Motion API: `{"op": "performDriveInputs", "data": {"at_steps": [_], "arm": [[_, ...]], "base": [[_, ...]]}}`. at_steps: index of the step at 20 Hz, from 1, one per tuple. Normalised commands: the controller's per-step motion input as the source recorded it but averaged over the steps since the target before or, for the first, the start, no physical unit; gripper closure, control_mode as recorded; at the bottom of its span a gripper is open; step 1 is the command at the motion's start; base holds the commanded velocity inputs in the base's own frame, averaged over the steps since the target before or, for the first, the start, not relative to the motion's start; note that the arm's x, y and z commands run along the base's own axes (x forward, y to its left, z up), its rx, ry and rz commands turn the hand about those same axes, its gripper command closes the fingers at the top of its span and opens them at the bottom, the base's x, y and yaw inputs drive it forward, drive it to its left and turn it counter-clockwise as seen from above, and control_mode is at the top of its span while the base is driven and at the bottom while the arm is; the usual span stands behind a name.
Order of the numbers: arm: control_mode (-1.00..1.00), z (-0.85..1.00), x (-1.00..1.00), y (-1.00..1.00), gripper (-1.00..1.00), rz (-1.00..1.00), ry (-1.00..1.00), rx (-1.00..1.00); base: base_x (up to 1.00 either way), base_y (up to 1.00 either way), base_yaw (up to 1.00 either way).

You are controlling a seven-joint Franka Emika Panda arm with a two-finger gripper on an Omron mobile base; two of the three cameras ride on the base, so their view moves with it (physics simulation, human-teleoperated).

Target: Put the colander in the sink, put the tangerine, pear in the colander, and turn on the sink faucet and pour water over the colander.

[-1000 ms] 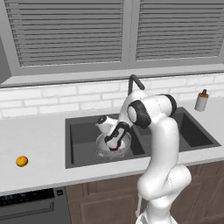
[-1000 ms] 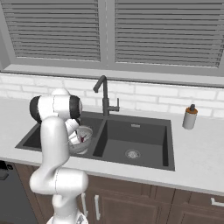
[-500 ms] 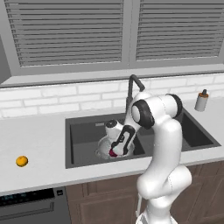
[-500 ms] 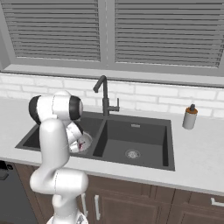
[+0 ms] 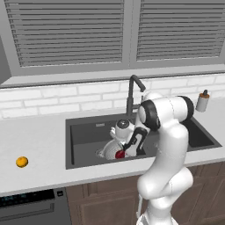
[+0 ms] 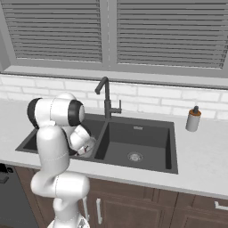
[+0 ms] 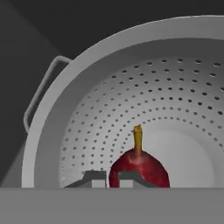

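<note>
The silvery perforated colander sits in the left basin of the dark sink. My gripper reaches down into it, shut against the dark red pear. In the hand view the fingertips of the gripper stand close together against the lower left of the pear, whose stem points up, low over the colander bottom. The orange tangerine lies on the counter far left of the sink. The dark faucet stands behind the basins.
A small soap dispenser stands on the counter right of the sink. The faucet rises between the two basins, close behind my arm. A window with shut blinds runs above the tiled wall.
My gripper has carried the pear slightly lower inside the colander's bowl.
</note>
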Motion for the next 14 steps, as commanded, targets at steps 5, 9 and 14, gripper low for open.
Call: {"op": "performDriveInputs", "data": {"at_steps": [5, 9, 14], "arm": [[-1.0, 0.06, -0.23, -0.02, 1.0, 0.09, -0.24, 0.09], [-1.0, 0.45, -0.38, 0.0, 1.0, 0.08, -0.36, 0.16], [-1.0, 0.79, -0.56, 0.22, 1.0, 0.03, -0.17, 0.06]], "base": [[0.0, 0.0, 0.0], [0.0, 0.0, 0.0], [0.0, 0.0, 0.0]]}}
